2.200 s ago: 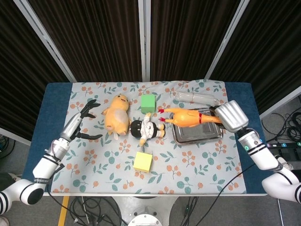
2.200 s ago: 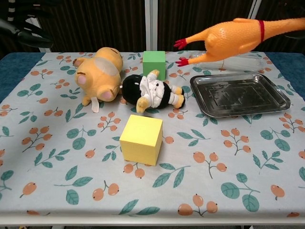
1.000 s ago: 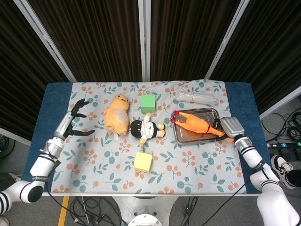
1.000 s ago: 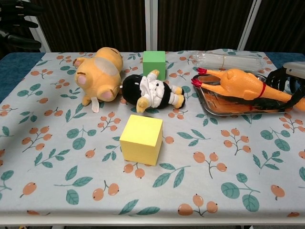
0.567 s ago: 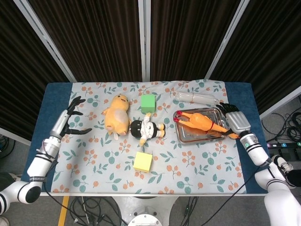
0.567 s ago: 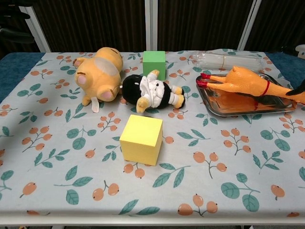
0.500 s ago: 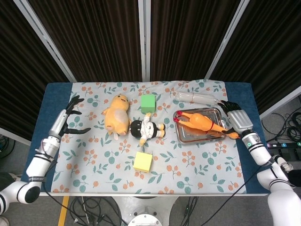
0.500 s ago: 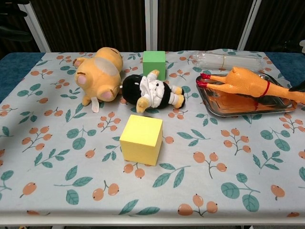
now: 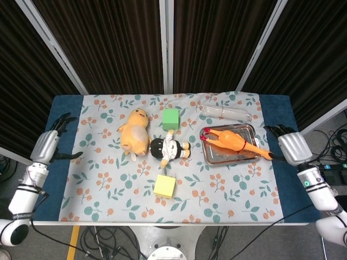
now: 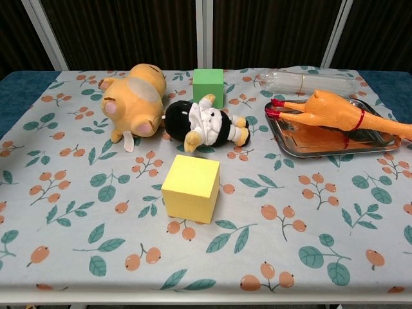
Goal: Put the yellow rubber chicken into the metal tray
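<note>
The yellow-orange rubber chicken (image 9: 230, 141) (image 10: 335, 112) lies across the metal tray (image 9: 211, 157) (image 10: 309, 145), red feet at the tray's left end, head and neck poking over its right rim. My right hand (image 9: 291, 146) hovers off the table's right edge, beyond the chicken's head, fingers spread and holding nothing. My left hand (image 9: 47, 145) is out past the left edge over the blue border, fingers apart and empty. Neither hand shows in the chest view.
An orange plush animal (image 9: 135, 132), a black-and-white doll (image 9: 168, 149), a green cube (image 9: 170, 118) and a yellow cube (image 9: 164, 186) sit left of the tray. A clear plastic bottle (image 9: 226, 112) lies behind the tray.
The right hand lowered the chicken into the tray, let it go and drew back to the right off the table. The left hand pulled away to the left edge.
</note>
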{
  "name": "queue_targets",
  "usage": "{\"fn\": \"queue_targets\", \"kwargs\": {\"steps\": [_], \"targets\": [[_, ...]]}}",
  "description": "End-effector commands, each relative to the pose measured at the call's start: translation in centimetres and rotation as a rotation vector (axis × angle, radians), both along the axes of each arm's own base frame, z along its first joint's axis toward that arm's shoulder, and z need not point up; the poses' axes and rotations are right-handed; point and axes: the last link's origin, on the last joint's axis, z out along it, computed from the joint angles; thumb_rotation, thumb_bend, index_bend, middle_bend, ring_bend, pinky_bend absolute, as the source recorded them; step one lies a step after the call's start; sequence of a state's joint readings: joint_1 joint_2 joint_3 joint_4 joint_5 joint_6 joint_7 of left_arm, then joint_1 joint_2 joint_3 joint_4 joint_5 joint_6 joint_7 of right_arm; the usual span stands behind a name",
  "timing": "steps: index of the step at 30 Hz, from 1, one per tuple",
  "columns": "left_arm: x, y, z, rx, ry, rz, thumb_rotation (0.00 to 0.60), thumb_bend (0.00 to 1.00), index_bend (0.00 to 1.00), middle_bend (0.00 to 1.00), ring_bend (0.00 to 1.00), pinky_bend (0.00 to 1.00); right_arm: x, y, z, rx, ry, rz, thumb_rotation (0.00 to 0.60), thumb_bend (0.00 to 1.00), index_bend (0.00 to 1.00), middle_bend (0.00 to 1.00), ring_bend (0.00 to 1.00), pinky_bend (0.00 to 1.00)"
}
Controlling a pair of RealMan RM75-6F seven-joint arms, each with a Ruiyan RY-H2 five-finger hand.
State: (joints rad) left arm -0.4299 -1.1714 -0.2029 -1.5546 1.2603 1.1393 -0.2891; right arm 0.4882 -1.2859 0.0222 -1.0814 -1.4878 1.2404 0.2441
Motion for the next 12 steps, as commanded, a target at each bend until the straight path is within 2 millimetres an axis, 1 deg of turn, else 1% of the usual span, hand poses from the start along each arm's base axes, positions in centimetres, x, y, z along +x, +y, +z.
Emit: {"fn": "queue_targets", "kwargs": {"steps": [1,4,6,9,12], "targets": [[-2.8,-3.6,1.0,0.111,0.246,0.058,0.6,0.04,0.21,0.18,0.15,0.28,-1.1,6.6,4.1,-0.146,0.046,-0.098,0.6,0.14,0.23,0.3,0.25,0.39],[-3.5,-5.6,0.8,0.143,0.304,0.078,0.6,0.05,0.21,0.18,0.15,0.28,-1.4,9.3,3.9,-0.165,0.023,-0.124,0.6,0.14,0.18,0.24,0.21,0.38],[-3.9,-7.0,0.6,0.168,0.34,0.078,0.6,0.05,0.21,0.18,0.15,0.28,-1.4,10.9,3.4,-0.177,-0.017,-0.129,0.6,0.14,0.16,0.22,0.19,0.37],[-4.2,-9.1,0.2,0.198,0.379,0.074,0.6,0.05,0.21,0.18,0.15,0.28,-1.4,12.9,2.8,-0.186,-0.062,-0.134,0.6,0.14,0.15,0.2,0.18,0.36],[-4.1,-11.1,-0.5,0.205,0.391,0.069,0.6,0.05,0.21,0.18,0.15,0.28,-1.5,14.1,2.5,-0.198,-0.073,-0.15,0.6,0.14,0.15,0.21,0.18,0.36]]}}
